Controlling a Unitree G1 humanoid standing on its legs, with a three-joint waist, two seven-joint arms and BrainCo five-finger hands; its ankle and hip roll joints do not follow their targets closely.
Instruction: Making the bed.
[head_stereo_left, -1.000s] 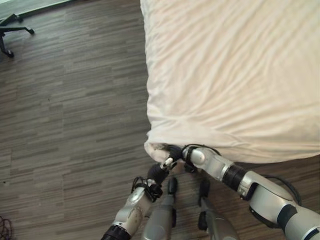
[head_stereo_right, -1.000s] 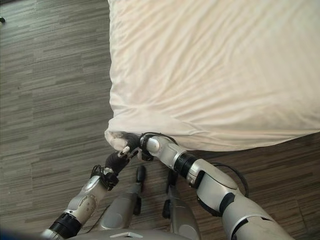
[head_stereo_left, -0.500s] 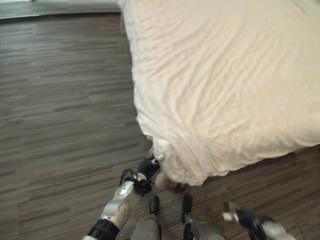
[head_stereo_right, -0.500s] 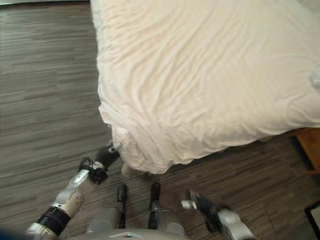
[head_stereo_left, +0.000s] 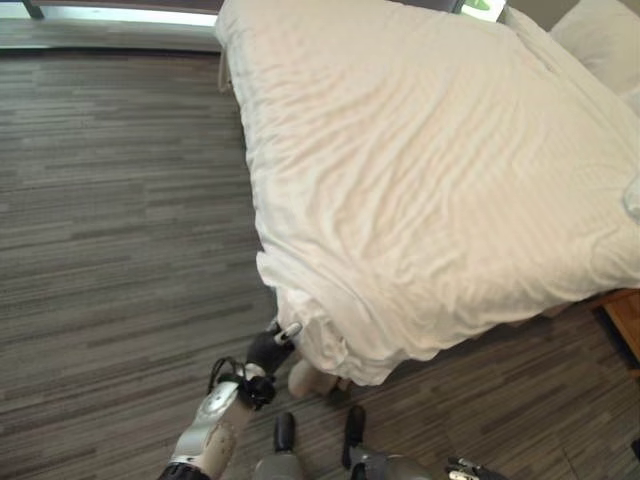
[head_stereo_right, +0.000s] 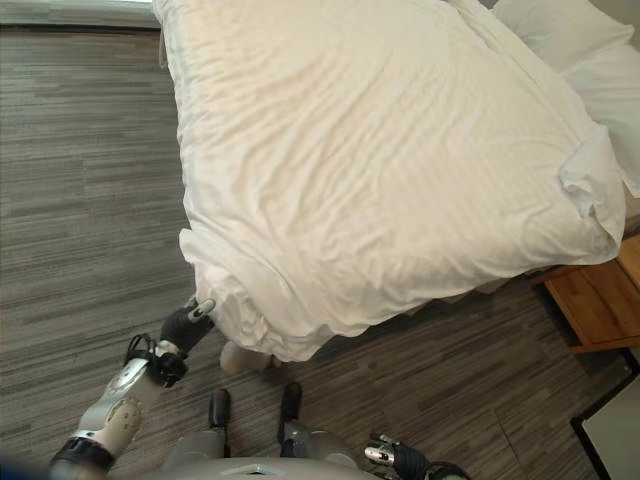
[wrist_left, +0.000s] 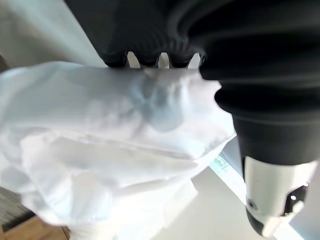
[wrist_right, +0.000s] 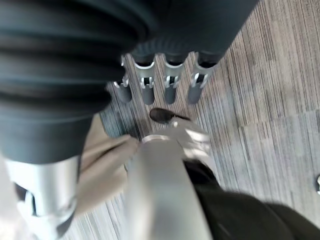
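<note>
Duvet (head_stereo_left: 420, 190) corner bunched against open left robot hand (head_stereo_left: 268, 350); right robot hand (wrist_right: 165, 80) slack, empty.

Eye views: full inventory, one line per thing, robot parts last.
Duvet: one, cream-white, spread over the bed, near corner bunched and hanging over the edge.
Pillows: white, at the far right end of the bed; count unclear.
Wooden stand: one, orange-brown, on the floor beside the bed's right side.
Floor: grey-brown wood planks, left of and in front of the bed.
Left hand: at the duvet's near corner, fingers spread behind bunched cloth in its wrist view.
Right hand: low at the bottom edge, over the floor, off the duvet, fingers straight.
</note>
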